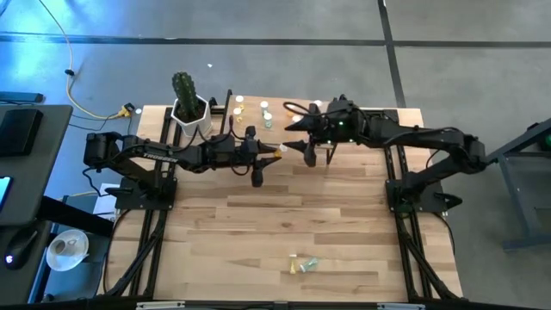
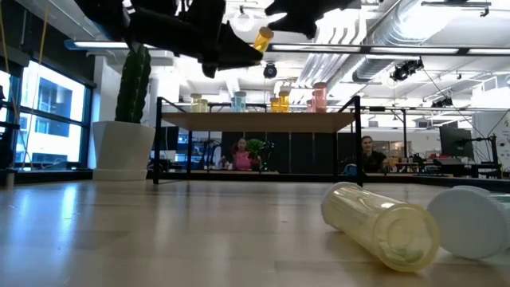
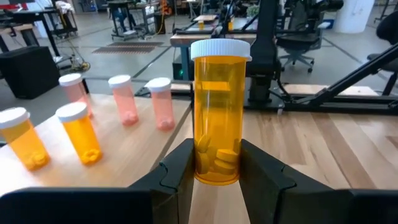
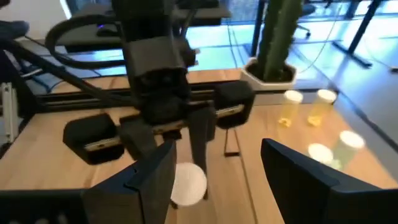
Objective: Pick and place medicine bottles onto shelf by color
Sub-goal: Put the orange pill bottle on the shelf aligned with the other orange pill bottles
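My left gripper [image 1: 272, 151] is shut on an orange bottle with a white cap [image 3: 217, 112], high above the table's middle, near the shelf [image 2: 255, 121]. My right gripper [image 1: 298, 142] is open and faces it from the right. Its fingers [image 4: 149, 177] are still short of the bottle's cap [image 4: 186, 183] and touch nothing. Yellow, green, orange and pink bottles stand upright on the shelf [image 3: 124, 134]. A yellow bottle [image 2: 382, 225] lies on its side near the table's front, beside a green one [image 1: 310, 263]. My left gripper pinches the orange bottle's bottom end [image 3: 216, 169] between its two fingers [image 3: 180, 168]. The fingers come level from the table's left and cross the bottle at a slant. The bottle is lifted clear, and its cap end [image 1: 281, 147] sticks out past the fingertips toward my right gripper.
A white pot with a cactus [image 1: 188, 108] stands at the shelf's left end. The near half of the wood table [image 1: 258, 232] holds only the two fallen bottles. People sit in the room beyond the table [image 2: 366, 151].
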You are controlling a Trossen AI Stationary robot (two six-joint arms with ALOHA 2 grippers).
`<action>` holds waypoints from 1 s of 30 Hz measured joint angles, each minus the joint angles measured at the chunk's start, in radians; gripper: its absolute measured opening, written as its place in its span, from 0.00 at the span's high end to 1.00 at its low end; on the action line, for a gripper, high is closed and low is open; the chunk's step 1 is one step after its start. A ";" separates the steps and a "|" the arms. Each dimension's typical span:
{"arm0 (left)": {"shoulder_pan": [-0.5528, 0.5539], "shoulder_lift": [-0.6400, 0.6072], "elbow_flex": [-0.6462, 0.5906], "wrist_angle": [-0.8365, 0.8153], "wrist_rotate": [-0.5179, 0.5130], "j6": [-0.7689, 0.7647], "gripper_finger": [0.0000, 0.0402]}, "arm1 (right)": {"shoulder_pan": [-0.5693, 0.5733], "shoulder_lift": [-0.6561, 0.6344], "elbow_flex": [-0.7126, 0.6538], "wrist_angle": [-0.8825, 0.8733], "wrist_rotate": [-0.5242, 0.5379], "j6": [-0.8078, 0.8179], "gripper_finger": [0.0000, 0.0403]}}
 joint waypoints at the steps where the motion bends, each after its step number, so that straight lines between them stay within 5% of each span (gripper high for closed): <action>1: 0.003 0.000 0.000 -0.005 -0.002 0.000 0.76 | -0.001 0.007 0.000 -0.002 -0.009 0.000 0.44; 17: 0.024 0.000 0.000 -0.012 -0.017 0.000 0.76 | -0.001 0.084 0.000 -0.020 -0.061 0.002 0.45; 30: 0.026 0.000 0.000 -0.009 -0.048 0.034 0.76 | -0.001 0.085 0.000 -0.012 -0.062 0.003 0.71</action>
